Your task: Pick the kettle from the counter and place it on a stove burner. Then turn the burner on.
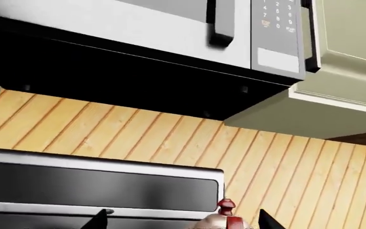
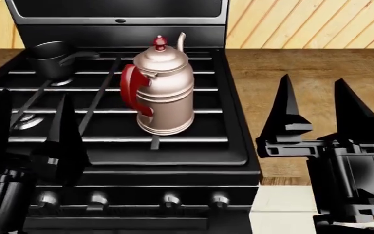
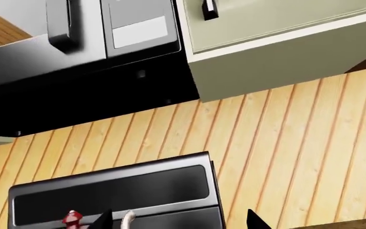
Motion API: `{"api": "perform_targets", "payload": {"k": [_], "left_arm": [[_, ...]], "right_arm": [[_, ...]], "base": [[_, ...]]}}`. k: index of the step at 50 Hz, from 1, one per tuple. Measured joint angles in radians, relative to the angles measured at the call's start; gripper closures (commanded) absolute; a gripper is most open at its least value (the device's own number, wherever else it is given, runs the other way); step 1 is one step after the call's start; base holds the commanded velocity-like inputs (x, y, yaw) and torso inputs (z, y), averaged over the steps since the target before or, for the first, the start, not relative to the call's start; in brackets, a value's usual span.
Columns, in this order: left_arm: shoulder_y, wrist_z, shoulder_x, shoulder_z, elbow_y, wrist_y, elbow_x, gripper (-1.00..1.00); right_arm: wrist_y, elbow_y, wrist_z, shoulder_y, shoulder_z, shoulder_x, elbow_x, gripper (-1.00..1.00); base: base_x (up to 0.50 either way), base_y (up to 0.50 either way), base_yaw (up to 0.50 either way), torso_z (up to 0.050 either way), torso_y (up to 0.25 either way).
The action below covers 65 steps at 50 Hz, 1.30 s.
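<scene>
Tall silvery-pink metal kettle (image 2: 164,90) w/ red curved handle, red lid knob and thin curved spout is standing upright on the black grate bars (image 2: 109,111) of the black gas range (image 2: 174,161), right half of the cooktop, toward the front. It's off the brown wood-grain counter (image 2: 304,78), which runs to the right of the range. Handle faces left in head view, spout points to the back. Burner head under it is hidden by the kettle body.

Small dark saucepan (image 2: 52,57) sits on the rear-left grate, well apart from the kettle; a round silvery burner head (image 2: 29,122) shows under the bars front-left. Four silvery knobs (image 2: 169,199) line the range front.

Left gripper (image 2: 28,131): black fingers spread, nothing between them, low over the front-left corner of the range, apart from the kettle. Right gripper (image 2: 313,105): two pointed black fingers spread wide, nothing held, over the counter right of the range, near but clear of the kettle.

Left wrist view: kettle's red knob (image 1: 226,206) pokes in at the frame edge, w/ the range's back panel (image 1: 100,183), slanted wood-plank wall (image 1: 170,138) and silver microwave (image 1: 170,28) above. Right wrist view: same knob (image 3: 72,217) and spout tip (image 3: 127,218) at the edge, cream upper cabinet (image 3: 278,33) beside the microwave.
</scene>
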Motion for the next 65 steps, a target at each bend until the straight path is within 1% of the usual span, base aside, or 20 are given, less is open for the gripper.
{"api": "perform_targets", "payload": {"k": [9, 16, 25, 40, 65], "left_arm": [[-0.008, -0.043, 0.012, -0.004, -0.012, -0.011, 0.03, -1.0], [-0.03, -0.078, 0.02, 0.038, -0.021, -0.043, 0.097, -1.0], [-0.069, -0.116, 0.027, 0.081, -0.022, -0.09, 0.14, -1.0], [-0.174, -0.171, 0.026, 0.114, 0.013, -0.162, 0.152, -1.0], [-0.189, -0.186, 0.019, 0.139, 0.049, -0.145, 0.215, -1.0]], "right_arm": [[0.014, -0.004, 0.021, 0.008, -0.009, 0.006, -0.016, -1.0], [0.016, -0.003, 0.031, 0.01, -0.012, 0.008, -0.024, -1.0], [-0.009, 0.005, 0.022, 0.0, -0.007, 0.006, -0.022, -1.0], [-0.029, 0.012, 0.009, -0.045, 0.0, 0.029, -0.039, -1.0], [-0.067, 0.062, -0.012, -0.135, -0.025, 0.027, -0.074, -1.0]], "base": [[-0.39, 0.42, 0.0, 0.0, 0.0], [-0.34, 0.47, 0.0, 0.0, 0.0], [0.0, 0.0, 0.0, 0.0, 0.0], [0.0, 0.0, 0.0, 0.0, 0.0], [0.0, 0.0, 0.0, -0.048, -0.101]]}}
